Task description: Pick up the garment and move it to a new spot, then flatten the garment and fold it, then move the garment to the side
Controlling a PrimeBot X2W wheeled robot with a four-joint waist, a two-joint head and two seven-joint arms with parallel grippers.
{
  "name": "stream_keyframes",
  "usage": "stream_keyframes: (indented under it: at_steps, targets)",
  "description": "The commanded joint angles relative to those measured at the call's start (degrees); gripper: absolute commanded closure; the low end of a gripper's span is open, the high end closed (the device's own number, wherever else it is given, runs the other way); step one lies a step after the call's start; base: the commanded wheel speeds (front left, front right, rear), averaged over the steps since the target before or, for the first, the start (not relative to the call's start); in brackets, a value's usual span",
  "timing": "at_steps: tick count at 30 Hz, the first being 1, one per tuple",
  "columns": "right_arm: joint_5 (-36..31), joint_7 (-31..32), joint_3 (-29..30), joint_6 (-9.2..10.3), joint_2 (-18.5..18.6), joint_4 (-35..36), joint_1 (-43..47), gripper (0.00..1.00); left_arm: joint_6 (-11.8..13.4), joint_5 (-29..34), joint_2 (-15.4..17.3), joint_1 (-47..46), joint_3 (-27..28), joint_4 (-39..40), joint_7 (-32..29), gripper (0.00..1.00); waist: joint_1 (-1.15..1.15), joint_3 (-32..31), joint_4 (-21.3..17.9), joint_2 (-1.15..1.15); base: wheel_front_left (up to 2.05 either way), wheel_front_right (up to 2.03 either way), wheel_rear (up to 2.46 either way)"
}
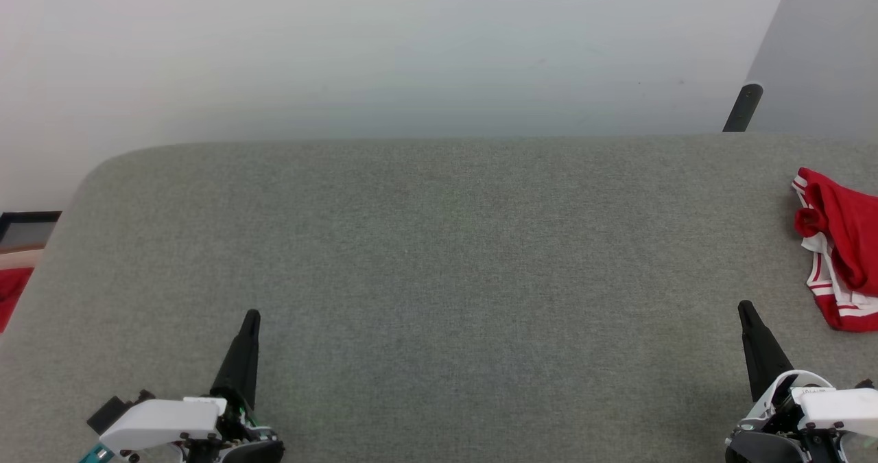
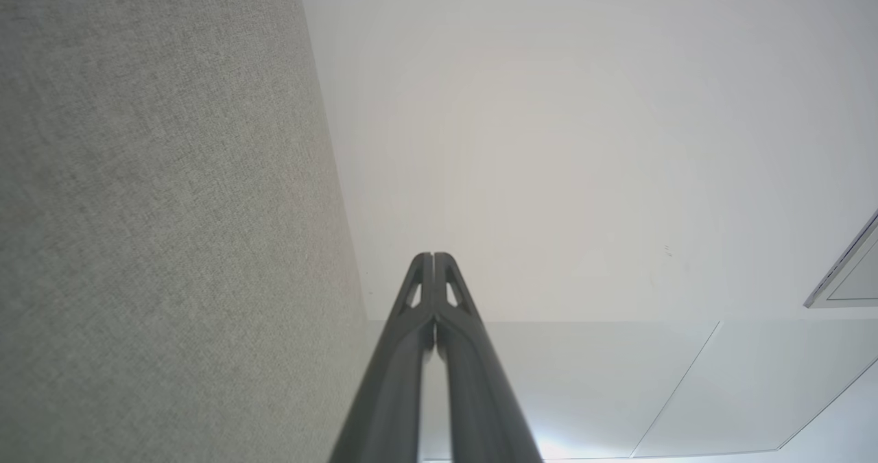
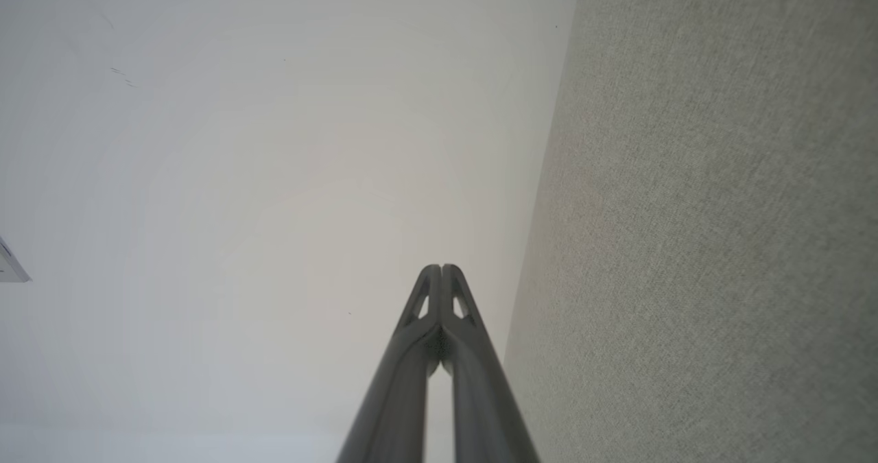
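Grey fabric surface (image 1: pixel 439 243). Garment (image 1: pixel 840 236) bunched at its right edge, partly out of frame, apparently lying free. Left hand (image 1: pixel 251 317), right hand (image 1: pixel 745 307) near front corners: both clenched, fingertips touching, grasping nothing.

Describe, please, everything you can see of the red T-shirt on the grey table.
The T-shirt lies crumpled in a heap at the table's right side, cut off by the head view's right edge. It looks like bright red cloth, with white parts and red-and-white striped trim along its left and near folds. It rests on the grey top; the right claw is apart from it.
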State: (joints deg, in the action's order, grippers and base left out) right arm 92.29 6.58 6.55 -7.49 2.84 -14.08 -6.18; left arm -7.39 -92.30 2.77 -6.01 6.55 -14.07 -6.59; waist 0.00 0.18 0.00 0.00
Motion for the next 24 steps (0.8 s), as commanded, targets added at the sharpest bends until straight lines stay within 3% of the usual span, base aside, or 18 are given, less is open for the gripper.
stream_keyframes:
  at_steps: [1, 24]
  targets:
    - [0.24, 0.1, -0.01, 0.0, -0.09, 0.11, -0.19, 1.0, -0.19, -0.21, 0.01, -0.46, 0.09, 0.07, -0.1, 1.0, 0.0, 0.0, 0.0, 0.0, 0.0, 0.0, 0.0]
    - [0.24, 0.1, -0.01, 0.0, -0.09, 0.11, -0.19, 1.0, -0.19, -0.21, 0.02, -0.46, 0.08, 0.07, -0.09, 1.0, 0.0, 0.0, 0.0, 0.0, 0.0, 0.0, 0.0]
